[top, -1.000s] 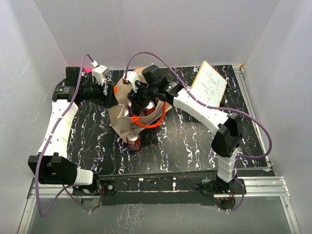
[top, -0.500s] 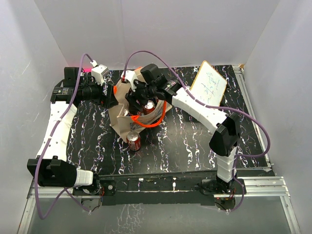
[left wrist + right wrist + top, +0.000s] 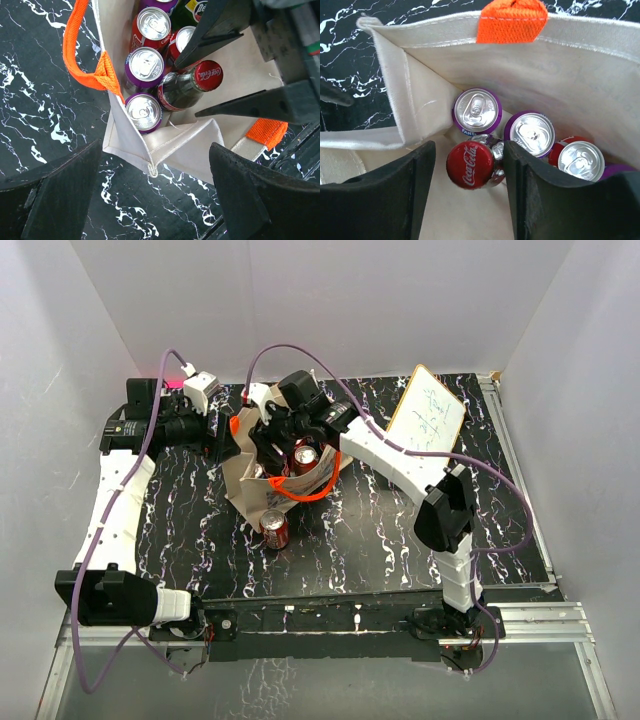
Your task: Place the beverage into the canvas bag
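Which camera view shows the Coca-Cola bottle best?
The left wrist view: the Coca-Cola bottle shows its red cap and dark body. The right wrist view shows mostly the cap; in the top view the right arm hides it.

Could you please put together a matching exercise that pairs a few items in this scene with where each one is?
Things
1. red-capped bottle
2. red can
3. white board
4. orange handle

Places
A. standing at the far right of the table
B. on the table against the near side of the canvas bag, outside it
C. inside the bag, between the fingers of the right gripper
D. sewn to the bag's rim, looping outside it

Pairs: 1-C, 2-B, 3-A, 4-D
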Tool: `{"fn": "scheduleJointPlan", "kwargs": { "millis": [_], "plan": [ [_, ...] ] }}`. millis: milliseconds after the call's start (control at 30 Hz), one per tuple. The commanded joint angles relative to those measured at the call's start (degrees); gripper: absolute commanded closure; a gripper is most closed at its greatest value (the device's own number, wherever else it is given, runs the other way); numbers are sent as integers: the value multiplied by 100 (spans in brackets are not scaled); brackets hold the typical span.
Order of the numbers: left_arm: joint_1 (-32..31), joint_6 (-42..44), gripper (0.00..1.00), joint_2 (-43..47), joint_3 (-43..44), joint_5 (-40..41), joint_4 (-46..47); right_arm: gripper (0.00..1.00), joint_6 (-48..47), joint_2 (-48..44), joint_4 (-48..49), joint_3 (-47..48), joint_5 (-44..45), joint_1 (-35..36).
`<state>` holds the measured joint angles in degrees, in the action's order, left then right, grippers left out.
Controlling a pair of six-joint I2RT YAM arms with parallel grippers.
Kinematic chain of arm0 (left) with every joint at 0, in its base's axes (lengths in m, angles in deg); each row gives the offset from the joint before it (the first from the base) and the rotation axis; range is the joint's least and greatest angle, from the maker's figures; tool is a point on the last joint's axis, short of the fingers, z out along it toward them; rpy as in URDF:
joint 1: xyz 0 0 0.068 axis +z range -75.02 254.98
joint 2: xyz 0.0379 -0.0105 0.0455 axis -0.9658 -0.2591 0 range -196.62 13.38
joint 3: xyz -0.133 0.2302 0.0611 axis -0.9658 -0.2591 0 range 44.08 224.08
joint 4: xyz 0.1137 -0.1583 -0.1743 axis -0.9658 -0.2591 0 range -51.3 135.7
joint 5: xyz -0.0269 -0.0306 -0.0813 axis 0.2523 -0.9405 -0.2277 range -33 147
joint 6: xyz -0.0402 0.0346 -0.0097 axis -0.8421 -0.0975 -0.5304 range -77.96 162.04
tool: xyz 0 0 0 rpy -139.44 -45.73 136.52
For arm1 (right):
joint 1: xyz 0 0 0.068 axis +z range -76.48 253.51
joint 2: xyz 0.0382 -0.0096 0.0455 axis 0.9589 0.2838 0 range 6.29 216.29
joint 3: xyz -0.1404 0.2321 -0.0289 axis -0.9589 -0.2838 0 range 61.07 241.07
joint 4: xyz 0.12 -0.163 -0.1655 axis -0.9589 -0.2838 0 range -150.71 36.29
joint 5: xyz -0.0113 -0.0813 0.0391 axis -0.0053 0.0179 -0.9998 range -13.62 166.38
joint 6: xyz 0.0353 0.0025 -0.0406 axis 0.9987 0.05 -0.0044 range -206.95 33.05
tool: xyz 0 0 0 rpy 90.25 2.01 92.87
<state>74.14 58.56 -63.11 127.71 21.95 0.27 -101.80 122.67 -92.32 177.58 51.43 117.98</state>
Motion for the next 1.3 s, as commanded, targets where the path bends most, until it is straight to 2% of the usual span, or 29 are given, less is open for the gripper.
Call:
{"fn": "scheduleJointPlan", "kwargs": {
  "millis": [0,133,167,200,633,1033,1267],
  "plan": [
    [55,71,13,244,126,-193,-45,52,122,-12,307,331,154,-23],
    [71,71,13,239,127,-208,-30,85,136,-228,378,208,335,-112],
    [74,80,13,230,127,-217,-32,91,140,-307,402,175,412,-135],
    [69,80,13,224,127,-221,-30,92,136,-382,414,138,490,-159],
    [70,120,14,97,157,-297,-1,92,-443,-1134,501,-238,1356,-426],
    [74,150,14,97,117,-293,8,92,-257,-1405,500,-1628,688,-517],
    [71,151,14,43,192,-343,17,79,-541,-1473,434,-2277,469,-514]
  ]
}}
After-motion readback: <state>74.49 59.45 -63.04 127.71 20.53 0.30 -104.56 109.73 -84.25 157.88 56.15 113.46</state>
